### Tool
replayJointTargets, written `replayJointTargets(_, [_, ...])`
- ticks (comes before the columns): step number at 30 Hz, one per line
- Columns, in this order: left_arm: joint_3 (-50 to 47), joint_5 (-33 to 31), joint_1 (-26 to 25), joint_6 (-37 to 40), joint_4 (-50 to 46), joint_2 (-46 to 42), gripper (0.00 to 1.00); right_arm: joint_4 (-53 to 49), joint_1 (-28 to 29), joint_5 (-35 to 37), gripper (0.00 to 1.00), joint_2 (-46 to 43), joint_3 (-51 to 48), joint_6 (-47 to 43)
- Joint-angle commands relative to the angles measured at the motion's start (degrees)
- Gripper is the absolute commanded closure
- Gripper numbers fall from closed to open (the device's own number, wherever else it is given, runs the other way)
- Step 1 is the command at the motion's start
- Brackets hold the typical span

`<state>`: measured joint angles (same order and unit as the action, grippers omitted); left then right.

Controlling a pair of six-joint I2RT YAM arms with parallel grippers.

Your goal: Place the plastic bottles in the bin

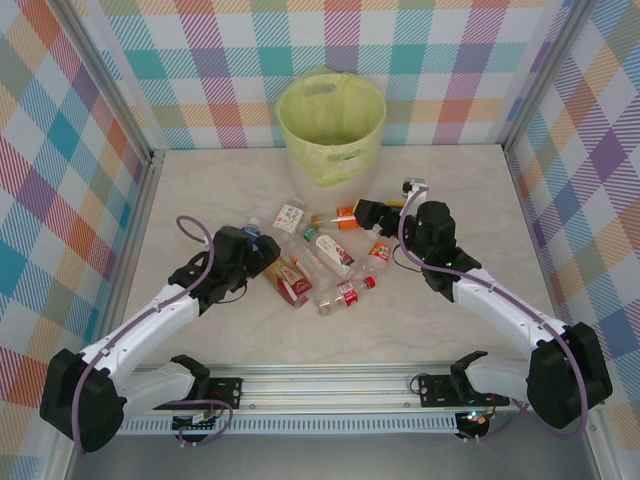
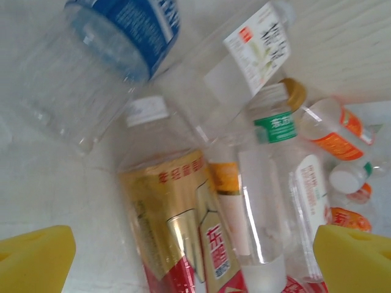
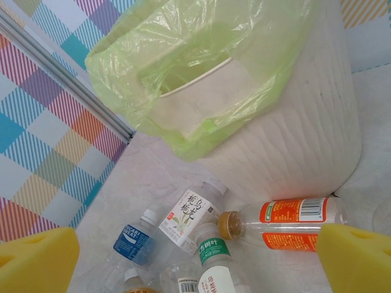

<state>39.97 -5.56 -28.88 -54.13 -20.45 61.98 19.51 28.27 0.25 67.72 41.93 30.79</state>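
plastic bottles [image 1: 331,256] about 9 | bin [image 1: 331,120] 1 | left gripper [image 2: 195,259] jaws apart | right gripper [image 3: 197,259] jaws apart

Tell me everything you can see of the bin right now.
The bin is a round cream-white bucket with a faintly rippled wall, standing upright and open-topped at the far middle of the table, near the checked back wall. A translucent yellow-green plastic bag lines it and drapes loosely over the rim, handle cut-outs showing. An orange-labelled bottle lies near its base; contact unclear.

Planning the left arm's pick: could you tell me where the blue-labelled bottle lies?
Top view: the blue-labelled bottle lies left of centre, just left of the white-labelled bottle and short of the bin.
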Motion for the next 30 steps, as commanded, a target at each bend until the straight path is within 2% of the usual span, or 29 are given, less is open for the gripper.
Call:
replayJointTargets(1, [-1.4,1.0,-1.4,-5.4,1.8,1.2,0.00,1.3,0.3,-0.2,0.00,0.1,0.7,-0.8])
replayJointTargets(11, [-3.7,1.7,-2.2,-9.6,6.4,6.8,0.00,2.6,0.3,-0.9,0.00,0.7,0.5,-1.1])
replayJointTargets(16, [-2.5,5.4,-2.5,-8.3,9.5,11.2,0.00,1.6,0.4,-0.7,0.00,-0.1,0.1,-1.6])
replayJointTargets(25, [2.7,3.0,-4.2,-4.9,6.9,19.9,0.00,-0.4,0.4,-0.3,0.00,-1.5,-0.5,-2.9])
replayJointTargets(30, [5.1,2.0,-5.2,-2.0,2.8,24.0,0.06,-0.4,0.4,0.0,0.00,-1.6,-0.7,-3.4])
